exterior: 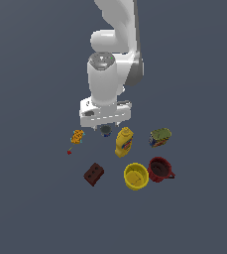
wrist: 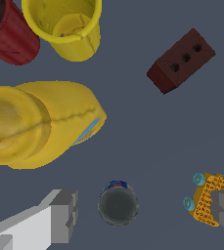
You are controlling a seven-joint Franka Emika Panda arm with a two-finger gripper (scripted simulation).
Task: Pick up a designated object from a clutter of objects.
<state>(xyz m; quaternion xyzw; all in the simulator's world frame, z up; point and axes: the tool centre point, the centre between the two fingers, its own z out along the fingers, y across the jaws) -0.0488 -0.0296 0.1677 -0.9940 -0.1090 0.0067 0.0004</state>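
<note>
Wrist view showed the small round cup (wrist: 118, 203) from above: a dark grey, dull-glossy cylinder with a bluish rim of base peeking out at one edge, standing upright on the flat slate-grey counter (wrist: 147, 132). It sat between the two blocky grey fingers (wrist: 64, 216) of the end effector (wrist: 145, 210), which were spread wide and touched nothing. Just beside the far finger lay the orange toy (wrist: 207, 199), a studded, pegged shape with pale blue wheels and a thin stem ending in a red knob.

In the exterior view the cup (exterior: 105, 130) stood directly below the white end effector (exterior: 105, 124), with the orange toy (exterior: 77, 136) toward the exterior view's left and the mustard bottle (exterior: 124, 141), smooth yellow plastic with a blue label, near on the right. Farther off were the dark brown brick (exterior: 93, 173) with three round holes, the yellow bowl (exterior: 136, 176), the dark red mug (exterior: 159, 169) with its handle, and the green-blue can (exterior: 160, 137).
</note>
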